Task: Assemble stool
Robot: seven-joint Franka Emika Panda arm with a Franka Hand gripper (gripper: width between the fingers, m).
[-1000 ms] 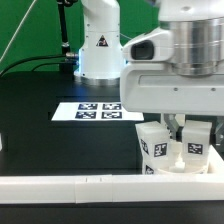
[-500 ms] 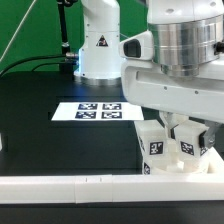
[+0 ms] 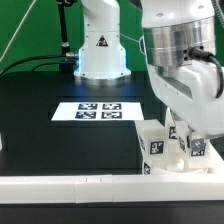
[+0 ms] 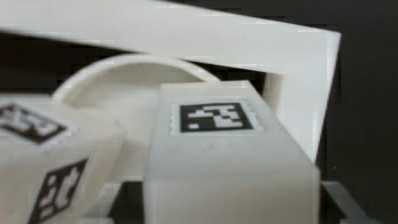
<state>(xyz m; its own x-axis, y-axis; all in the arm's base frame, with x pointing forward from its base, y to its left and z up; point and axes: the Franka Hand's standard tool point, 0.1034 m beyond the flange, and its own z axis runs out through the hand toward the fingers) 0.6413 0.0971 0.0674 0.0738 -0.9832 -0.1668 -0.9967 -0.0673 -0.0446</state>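
My gripper (image 3: 187, 134) is low at the exterior view's front right and is shut on a white block leg (image 3: 196, 151) with a tag. The wrist view shows this leg (image 4: 221, 140) filling the gap between my fingers (image 4: 135, 197), tag face toward the camera. The round white seat (image 3: 176, 161) lies right under it, against the border wall. In the wrist view the seat (image 4: 121, 84) curves behind the held leg. Another tagged leg (image 3: 154, 144) stands at the seat's left side, and it also shows in the wrist view (image 4: 43, 165).
The marker board (image 3: 98, 111) lies flat on the black table in the middle. A long white border wall (image 3: 70, 186) runs along the front edge, and its corner (image 4: 285, 48) shows in the wrist view. The arm's white base (image 3: 100, 45) stands at the back.
My wrist has tilted and turned, turning the held leg over the seat. The other leg and the seat have shifted slightly.
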